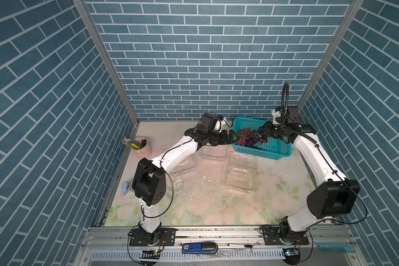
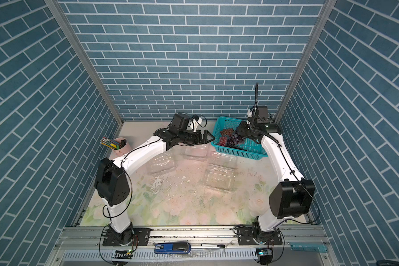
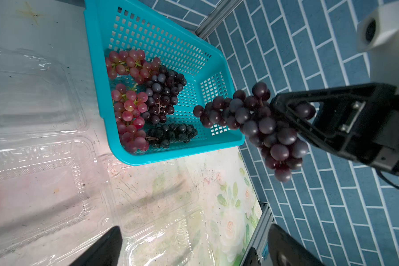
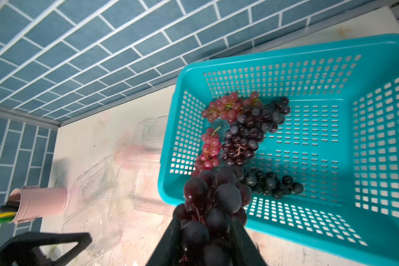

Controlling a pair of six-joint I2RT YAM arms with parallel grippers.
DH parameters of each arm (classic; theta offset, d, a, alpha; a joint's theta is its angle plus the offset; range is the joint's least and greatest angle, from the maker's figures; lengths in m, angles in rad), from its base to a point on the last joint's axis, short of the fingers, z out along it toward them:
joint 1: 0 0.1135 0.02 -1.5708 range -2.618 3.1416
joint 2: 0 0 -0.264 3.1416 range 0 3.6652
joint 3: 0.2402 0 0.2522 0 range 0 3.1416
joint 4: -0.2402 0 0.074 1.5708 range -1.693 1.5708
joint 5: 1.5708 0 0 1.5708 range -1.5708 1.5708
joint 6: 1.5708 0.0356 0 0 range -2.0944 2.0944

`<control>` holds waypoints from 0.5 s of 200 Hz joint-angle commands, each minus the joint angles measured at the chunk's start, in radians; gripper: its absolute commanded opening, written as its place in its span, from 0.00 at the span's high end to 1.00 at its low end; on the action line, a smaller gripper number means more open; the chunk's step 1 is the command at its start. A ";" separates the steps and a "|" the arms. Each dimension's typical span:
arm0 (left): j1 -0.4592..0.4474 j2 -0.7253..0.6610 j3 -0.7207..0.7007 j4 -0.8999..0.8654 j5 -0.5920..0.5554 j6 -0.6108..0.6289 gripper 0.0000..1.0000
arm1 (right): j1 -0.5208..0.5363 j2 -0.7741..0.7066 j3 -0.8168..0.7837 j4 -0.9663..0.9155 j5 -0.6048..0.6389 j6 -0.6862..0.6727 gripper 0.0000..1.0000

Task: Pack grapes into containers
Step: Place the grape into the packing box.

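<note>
Dark bunch [image 3: 258, 124] clamped in right gripper [image 1: 265, 131], held above basket [image 1: 260, 153], right of centre in both top views | other bunches [image 3: 148, 101] lying in basket | containers [image 1: 241, 178] set at centre | left gripper [image 2: 211, 137] spread wide beside basket

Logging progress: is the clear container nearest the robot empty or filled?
Empty. Only the floral tabletop shows through the container; the grapes are in the basket or held by the right end effector.

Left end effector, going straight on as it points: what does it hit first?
Likely the rim of the teal basket, ahead of the open left end effector; if it clears that, the dark grape bunch in the right end effector. Height unclear.
</note>
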 commanded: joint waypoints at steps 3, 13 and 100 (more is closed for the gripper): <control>0.013 -0.071 -0.084 0.094 0.007 -0.044 0.00 | 0.052 -0.080 -0.063 -0.007 -0.025 -0.020 0.65; 0.015 -0.100 -0.123 0.110 0.004 -0.052 0.00 | 0.075 -0.110 -0.097 -0.001 -0.028 -0.020 0.65; 0.014 -0.262 -0.392 0.196 -0.054 -0.092 0.01 | 0.248 -0.255 -0.419 0.094 -0.162 -0.065 0.65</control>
